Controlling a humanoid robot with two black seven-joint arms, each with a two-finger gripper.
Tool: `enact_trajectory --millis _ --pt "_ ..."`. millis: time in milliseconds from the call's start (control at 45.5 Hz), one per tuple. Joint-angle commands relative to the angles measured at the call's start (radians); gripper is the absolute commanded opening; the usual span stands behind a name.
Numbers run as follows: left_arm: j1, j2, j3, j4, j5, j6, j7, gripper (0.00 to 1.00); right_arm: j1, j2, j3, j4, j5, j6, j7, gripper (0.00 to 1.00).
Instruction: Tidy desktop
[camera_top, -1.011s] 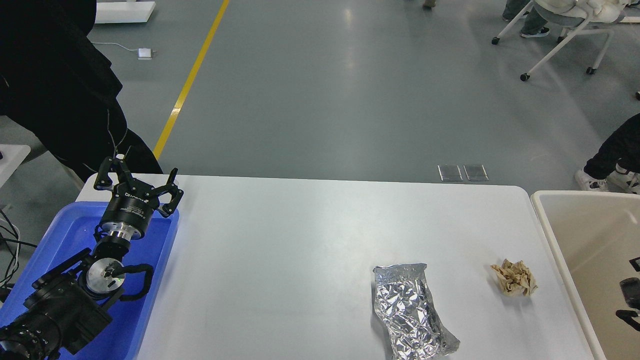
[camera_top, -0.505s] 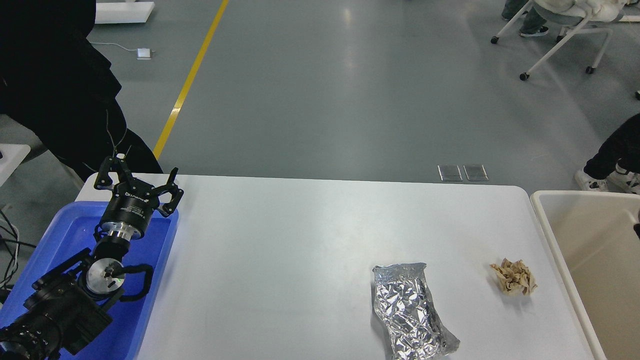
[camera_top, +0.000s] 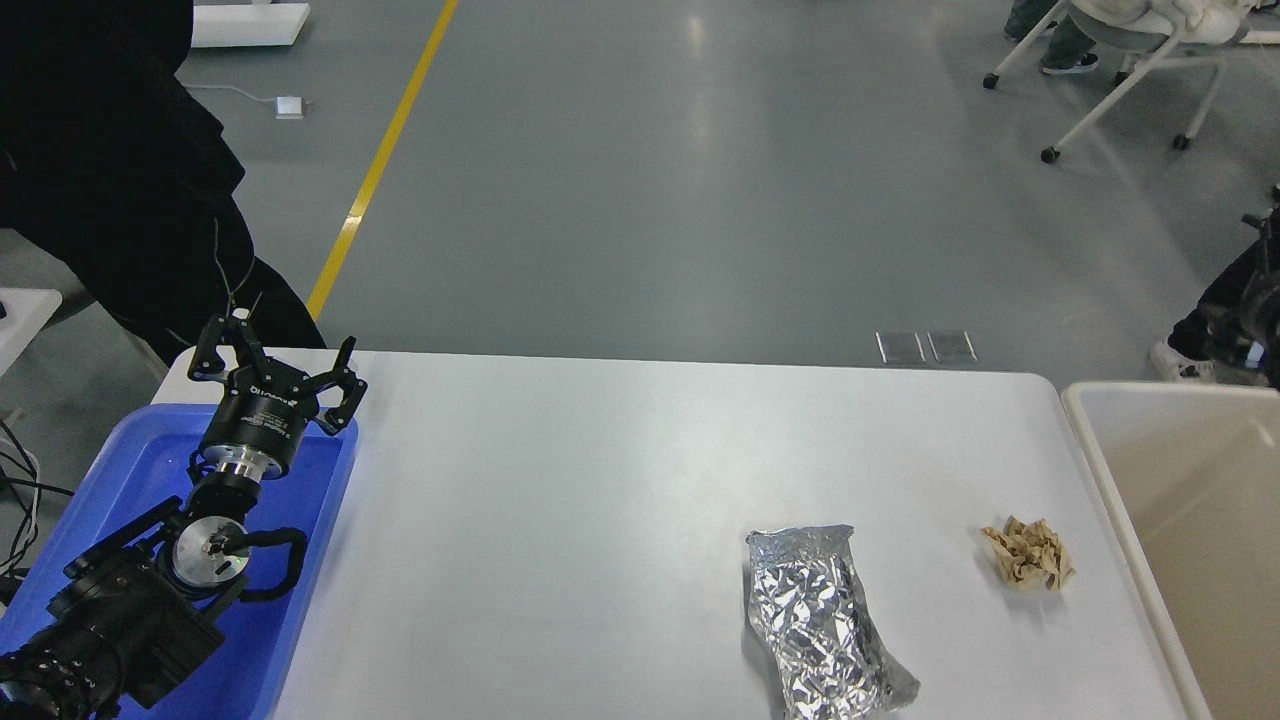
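On the desktop (camera_top: 600, 520) a foil packet (camera_top: 822, 625) lies near my front edge, right of centre, with a crumpled paper wad (camera_top: 1028, 554) just to its right and slightly farther back. A tray (camera_top: 300, 560) sits at the left end, a bin (camera_top: 1100, 460) beside the right end. My left gripper (camera_top: 275, 368) hangs over the tray's far corner.

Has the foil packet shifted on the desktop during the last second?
No. The foil packet lies where it did, left of the crumpled paper on the desktop.

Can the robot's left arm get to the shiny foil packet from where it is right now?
Probably yes. The left gripper hovers open over the blue tray, and only bare desktop lies between it and the foil packet. It's a long stretch, though.
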Motion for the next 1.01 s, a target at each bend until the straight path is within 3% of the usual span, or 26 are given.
enact_trajectory --millis 0,110,176,330,418,615,989 --pt "0.000 0.000 0.000 0.000 0.000 -0.001 0.000 1.00 -0.093 -0.003 0.292 0.211 0.000 0.075 0.099 1.00" --pt "0.000 0.000 0.000 0.000 0.000 0.000 0.000 1.00 -0.129 0.016 0.352 0.253 -0.002 0.120 0.104 1.00" --pt "0.000 0.000 0.000 0.000 0.000 -0.001 0.000 1.00 -0.153 0.040 0.375 0.256 -0.002 0.150 0.133 1.00" --pt "0.000 0.000 0.000 0.000 0.000 0.000 0.000 1.00 -0.236 0.121 0.411 0.254 -0.005 0.233 0.315 1.00" --pt "0.000 0.000 0.000 0.000 0.000 0.000 0.000 1.00 -0.294 0.174 0.405 0.254 -0.007 0.264 0.382 1.00" --pt "0.000 0.000 0.000 0.000 0.000 -0.001 0.000 1.00 -0.406 0.281 0.406 0.248 -0.007 0.265 0.391 1.00" --pt "0.000 0.000 0.000 0.001 0.000 0.000 0.000 1.00 -0.463 0.306 0.394 0.239 -0.007 0.267 0.391 1.00"
